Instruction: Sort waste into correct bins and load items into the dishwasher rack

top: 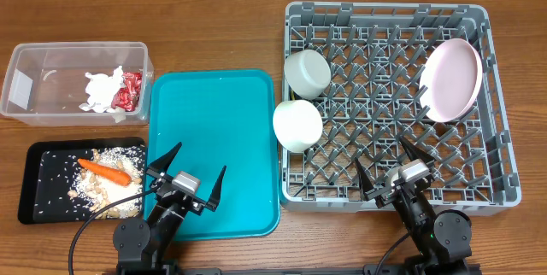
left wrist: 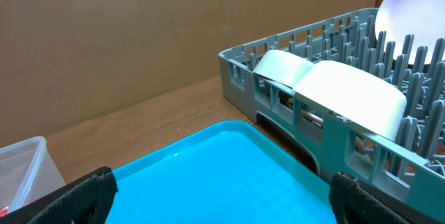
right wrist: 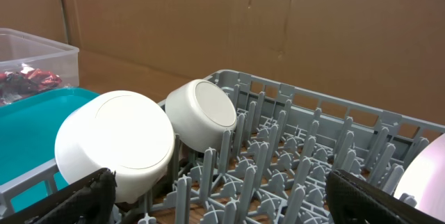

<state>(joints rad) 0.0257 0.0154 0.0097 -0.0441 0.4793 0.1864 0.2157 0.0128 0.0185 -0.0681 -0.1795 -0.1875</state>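
Bottom of frame, both claws spread wide, holding nothing: left gripper (top: pixel 202 157) over the teal tray (top: pixel 214 121), right gripper (top: pixel 379 150) over the dishwasher rack (top: pixel 500 181) at right, which holds two bowls (top: pixel 297 125) and the pink plate (top: pixel 452 78). Wrapper (top: pixel 130 91) and napkin (top: pixel 104 89) lie in the clear tub (top: pixel 34 87), upper left; carrot (top: pixel 104 171) and scraps (top: pixel 107 196) in the black tray (top: pixel 43 185) below.

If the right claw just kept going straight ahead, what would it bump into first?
Likely upright pegs of the dishwasher rack, or the farther bowl behind them; height is unclear.
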